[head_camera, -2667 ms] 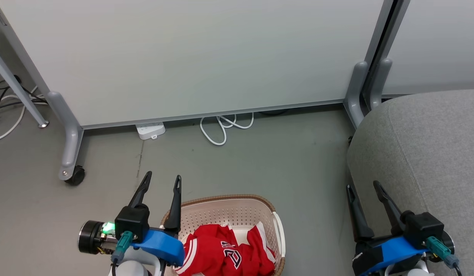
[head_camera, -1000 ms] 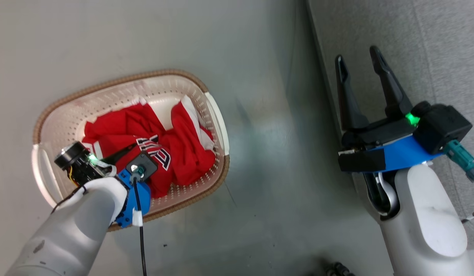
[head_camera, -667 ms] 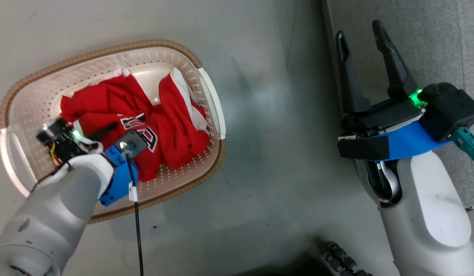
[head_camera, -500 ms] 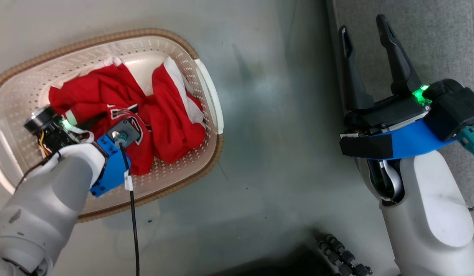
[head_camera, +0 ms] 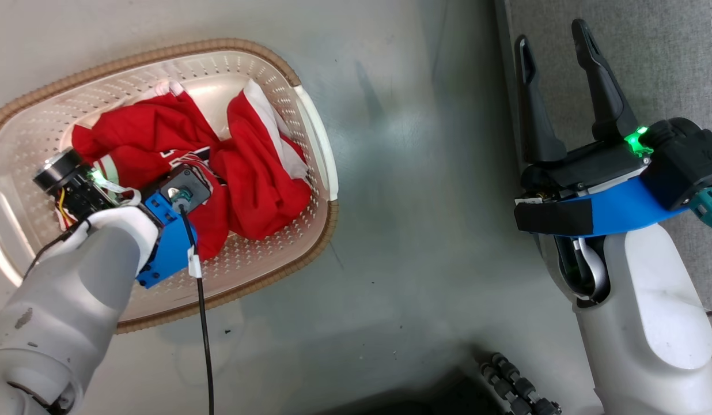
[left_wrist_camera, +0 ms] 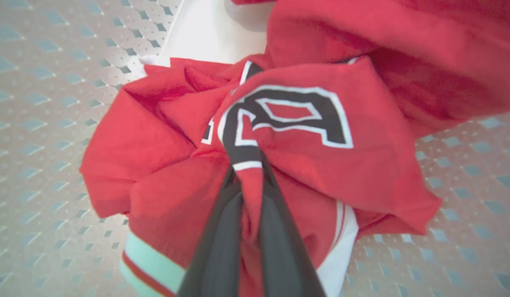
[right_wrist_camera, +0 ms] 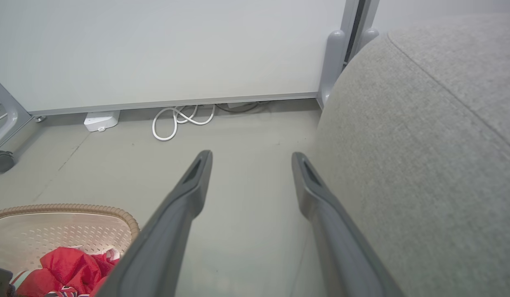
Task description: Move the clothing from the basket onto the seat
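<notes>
Soft, matt red cloth of the clothing point(left_wrist_camera: 156, 123), its black-and-white lettering flat and smooth, bunches between the matt dark plastic fingers point(left_wrist_camera: 218, 247) of the left claw point(left_wrist_camera: 247, 173), ringed by the satin-sheened, perforated cream plastic of the basket point(left_wrist_camera: 40, 82). Beside the right claw point(right_wrist_camera: 251, 159), the seat point(right_wrist_camera: 424, 144) shows coarse, matt grey woven fabric, while the floor point(right_wrist_camera: 246, 136) beneath that claw is smooth with a dull gloss.

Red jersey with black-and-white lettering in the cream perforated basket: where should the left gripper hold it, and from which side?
Grip the raised fold at the lettering on the red jersey, coming from above, straight down into the cream perforated basket. The cloth lies crumpled, so that ridge stands up and suits a pinch. The left gripper is shut on it there.
</notes>
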